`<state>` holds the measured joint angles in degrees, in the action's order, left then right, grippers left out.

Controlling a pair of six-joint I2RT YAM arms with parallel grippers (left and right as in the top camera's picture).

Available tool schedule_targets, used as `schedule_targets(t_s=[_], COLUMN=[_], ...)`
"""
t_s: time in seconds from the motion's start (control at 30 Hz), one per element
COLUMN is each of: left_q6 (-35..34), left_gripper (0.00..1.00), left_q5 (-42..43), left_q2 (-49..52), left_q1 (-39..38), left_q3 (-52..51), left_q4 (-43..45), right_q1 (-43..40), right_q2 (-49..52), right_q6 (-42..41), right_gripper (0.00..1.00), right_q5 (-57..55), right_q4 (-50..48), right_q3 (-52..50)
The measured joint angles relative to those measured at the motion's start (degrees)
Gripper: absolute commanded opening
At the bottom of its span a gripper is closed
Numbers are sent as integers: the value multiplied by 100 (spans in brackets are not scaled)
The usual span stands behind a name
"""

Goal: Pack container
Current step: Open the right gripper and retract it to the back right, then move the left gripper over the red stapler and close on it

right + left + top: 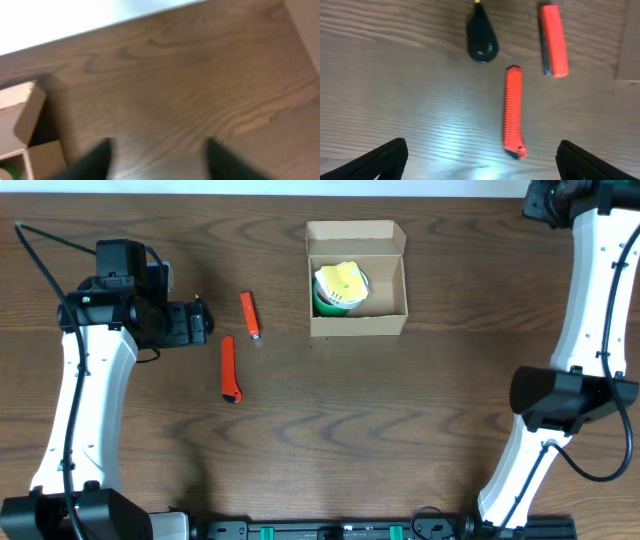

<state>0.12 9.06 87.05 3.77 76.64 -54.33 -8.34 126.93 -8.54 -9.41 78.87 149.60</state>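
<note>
Tan-brown cardboard, that's your target: the small rectangular tan-brown cardboard box [360, 323] sits at the far middle of the dark wooden table [400, 430], its hinged flap lid [355, 235] thrown back, and a green roll [340, 288] topped with something yellow is already inside. You've got the left gripper [481, 145] hanging with its fingers spread wide and empty above the orange snap-off utility knife [513, 112], with the shorter orange stick-shaped piece [553, 40] just beyond it. Your right gripper [157, 145] is parted too, bare wood between the fingers and the box off to its side. Expect that box to be light and thin-walled, likely to skid or buckle if squeezed. I'd take the flap by its free edge, or steady a side wall near a corner, gently.
</note>
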Motion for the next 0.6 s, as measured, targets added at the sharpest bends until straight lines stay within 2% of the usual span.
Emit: schedule_targets(t_s=[0.07, 0.1, 0.23, 0.33, 0.53, 0.6], left_q6=[-105, -157, -238, -284, -413, -435], left_gripper=[75, 68, 55, 53, 68, 69], left_q5=[258, 295, 592, 619, 118, -66], left_q2=[0, 0, 0, 0, 0, 24], left_q1=[0, 0, -9, -94, -603, -750], left_q3=[0, 0, 0, 0, 2, 7], left_q4=[-164, -192, -601, -866, -929, -852], right_q1=[-39, -50, -66, -66, -66, -66], right_q2=[0, 0, 0, 0, 0, 0], right_q6=[2, 0, 0, -2, -2, 0], right_gripper=[99, 99, 99, 99, 99, 99], right_q5=[17, 20, 37, 42, 44, 44], right_q4=[0, 7, 11, 15, 15, 15], right_q3=[-197, -245, -562, -702, -852, -852])
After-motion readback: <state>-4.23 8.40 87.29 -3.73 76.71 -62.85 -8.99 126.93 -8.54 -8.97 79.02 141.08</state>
